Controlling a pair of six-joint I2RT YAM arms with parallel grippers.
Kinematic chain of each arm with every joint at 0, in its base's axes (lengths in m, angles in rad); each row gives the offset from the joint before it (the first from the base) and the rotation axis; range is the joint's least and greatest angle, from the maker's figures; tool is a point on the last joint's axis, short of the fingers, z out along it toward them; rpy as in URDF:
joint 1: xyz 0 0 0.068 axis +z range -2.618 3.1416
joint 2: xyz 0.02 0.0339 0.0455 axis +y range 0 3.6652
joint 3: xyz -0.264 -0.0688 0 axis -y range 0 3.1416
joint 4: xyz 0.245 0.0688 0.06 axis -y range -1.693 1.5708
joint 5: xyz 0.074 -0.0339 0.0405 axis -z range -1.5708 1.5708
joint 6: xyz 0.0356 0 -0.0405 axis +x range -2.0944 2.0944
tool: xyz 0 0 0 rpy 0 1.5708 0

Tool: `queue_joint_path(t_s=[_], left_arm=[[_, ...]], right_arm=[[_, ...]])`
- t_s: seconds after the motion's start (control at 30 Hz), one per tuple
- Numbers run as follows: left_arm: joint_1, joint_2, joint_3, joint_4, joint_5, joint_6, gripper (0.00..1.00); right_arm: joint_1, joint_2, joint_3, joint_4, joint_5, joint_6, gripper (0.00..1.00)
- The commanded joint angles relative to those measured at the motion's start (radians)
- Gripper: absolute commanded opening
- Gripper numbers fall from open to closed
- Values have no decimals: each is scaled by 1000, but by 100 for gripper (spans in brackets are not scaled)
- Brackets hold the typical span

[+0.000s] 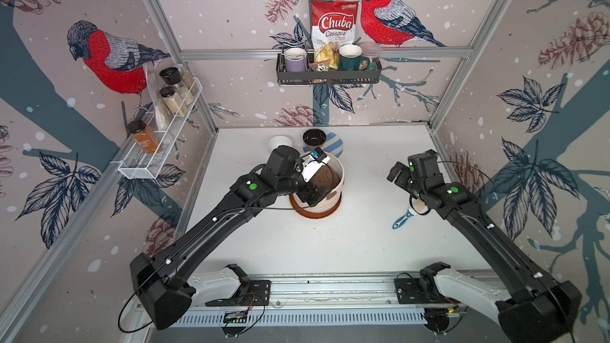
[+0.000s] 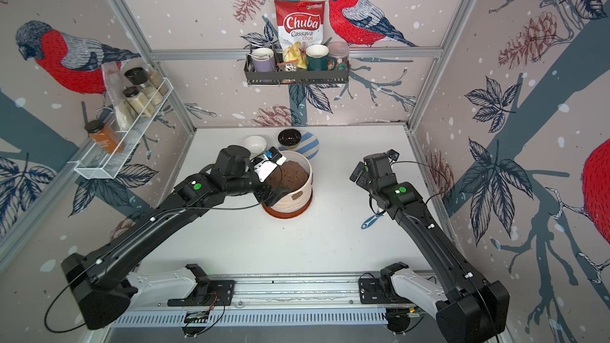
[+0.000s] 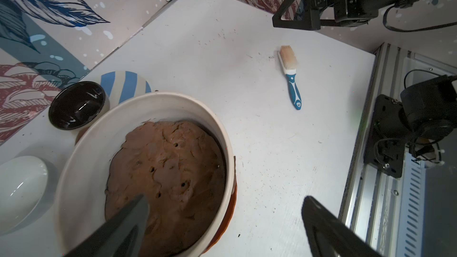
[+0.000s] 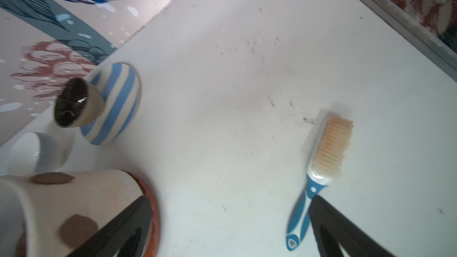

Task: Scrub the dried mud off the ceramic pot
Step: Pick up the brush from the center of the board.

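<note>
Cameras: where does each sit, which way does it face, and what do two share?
Top views: high in front, facing down toward the back wall; both arms and the ceramic pot show.
Left wrist: on the left arm, looking into the pot; open left gripper over its rim.
Right wrist: on the right arm, facing the brush and dried mud; open right gripper shows.
Shared: both wrist views show brush, pot, black bowl.

Overhead pair; wrist views (seemingly) close

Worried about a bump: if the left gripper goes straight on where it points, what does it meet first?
Likely the ceramic pot: its rim lines up inside the open left gripper; depth is unclear.
</note>
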Motion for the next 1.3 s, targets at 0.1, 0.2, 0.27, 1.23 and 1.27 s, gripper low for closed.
queue_joint_path(t_s=[0.1, 0.2, 0.27, 1.23, 1.27], left_arm=[[-2, 104, 7, 132, 89, 87, 96], [-4, 108, -17, 141, 89, 80, 97], [-5, 96, -38, 162, 83, 81, 96], [-10, -28, -113, 195, -205, 93, 96], [-10, -31, -113, 195, -208, 93, 96]], right_arm=[[-92, -21, -108, -159, 43, 72, 100], [-178, -18, -136, -152, -3, 95, 100], [-226, -10, -152, -114, -54, 117, 100], [-445, 516, -70, 26, -197, 135, 71], [-446, 521, -75, 40, -205, 131, 71]])
